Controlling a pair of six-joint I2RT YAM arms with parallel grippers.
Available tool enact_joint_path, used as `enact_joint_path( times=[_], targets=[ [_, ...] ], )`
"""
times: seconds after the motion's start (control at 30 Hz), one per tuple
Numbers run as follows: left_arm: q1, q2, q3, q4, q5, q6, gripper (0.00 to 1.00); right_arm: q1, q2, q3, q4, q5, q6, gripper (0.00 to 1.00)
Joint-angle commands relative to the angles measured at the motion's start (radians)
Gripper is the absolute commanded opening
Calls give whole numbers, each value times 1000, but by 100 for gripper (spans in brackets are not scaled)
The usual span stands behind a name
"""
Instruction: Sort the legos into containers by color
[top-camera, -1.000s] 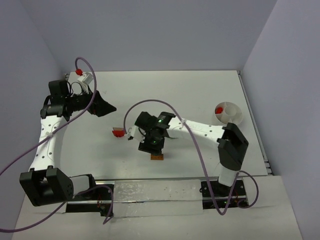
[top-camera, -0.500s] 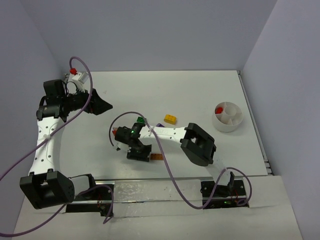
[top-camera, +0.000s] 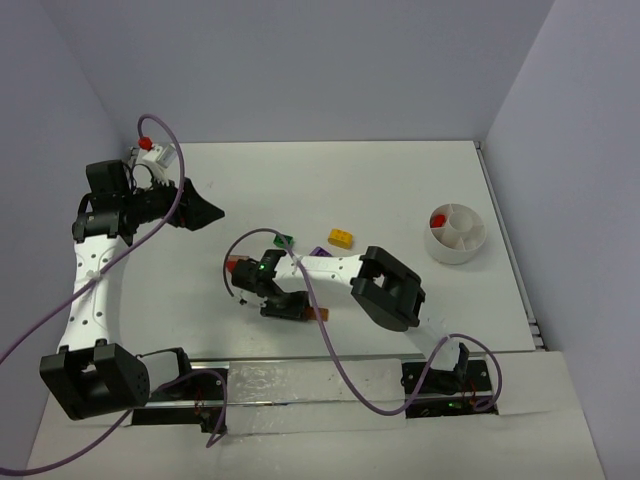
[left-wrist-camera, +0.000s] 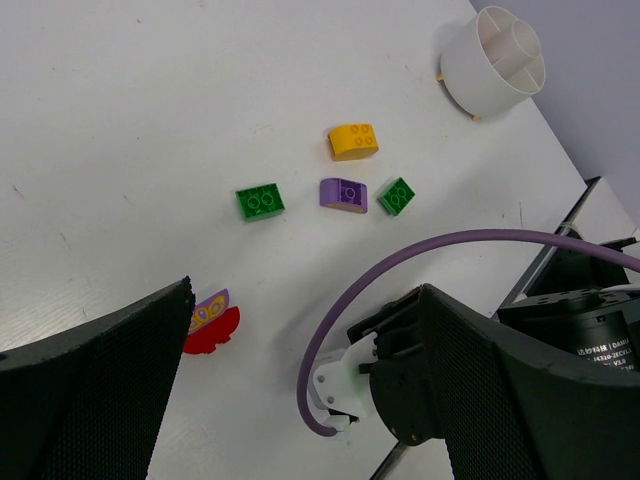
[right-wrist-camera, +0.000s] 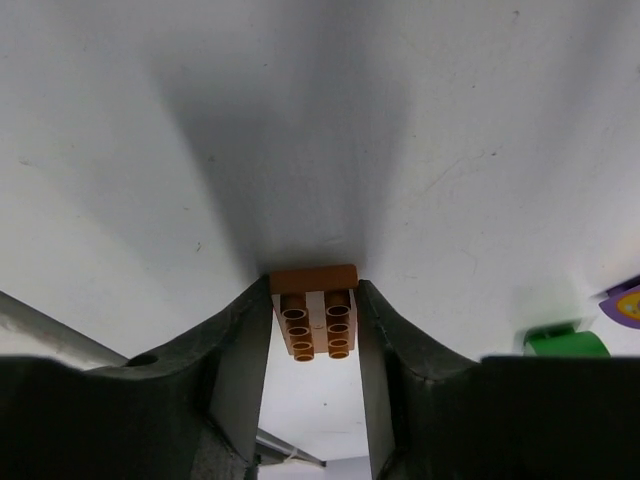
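far left of the white cup (top-camera: 455, 252), toward the near edge, the orange-brown brick (right-wrist-camera: 314, 320) sits between the right gripper (right-wrist-camera: 314, 290) fingers, which press on both its sides. from the top view only a sliver shows past the wrist. the loose red brick (left-wrist-camera: 212, 332) is cut off by a left finger, with something purple on it, unclear what. the left gripper (left-wrist-camera: 305, 295) is spread wide and empty. another red brick (top-camera: 437, 219) lies in one cup compartment. since a second ago the right arm has folded low, uncovering the yellow brick (top-camera: 340, 238).
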Motion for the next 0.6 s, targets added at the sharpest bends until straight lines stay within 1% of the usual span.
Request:
enact_joint_path(
  times=[0.0,0.07,0.1,0.13,0.2,0.3,0.4,0.43,0.5,0.57],
  targets=[
    [7,-25,6,42,-4,-4,99,-7,11,-5,-27,-14,-7,27],
    [8,-25,2,48,-3,-5,99,-8,-1,-7,-26,-23,-8,16],
    [8,-27,-2,55,-3,-6,99,-9,-16,-6,-25,-28,-5,4],
    [8,-32,-9,61,-3,-11,99,-16,-43,-4,-20,-40,-1,1],
    [7,-45,-20,98,-2,-23,99,-33,-88,-2,-1,-65,9,0],
    [7,-68,-43,152,-3,-70,99,-118,-218,-13,37,-83,50,0],
    [7,-83,-69,223,-15,-106,99,-246,-393,-81,134,-112,116,0],
    [7,-86,-76,243,-16,-113,99,-268,-456,-116,176,-100,140,0],
    [5,-89,-87,273,-20,-131,99,-359,-567,-182,252,-51,179,0],
    [5,-86,-88,292,-28,-147,99,-413,-670,-254,318,40,223,0]
  ],
)
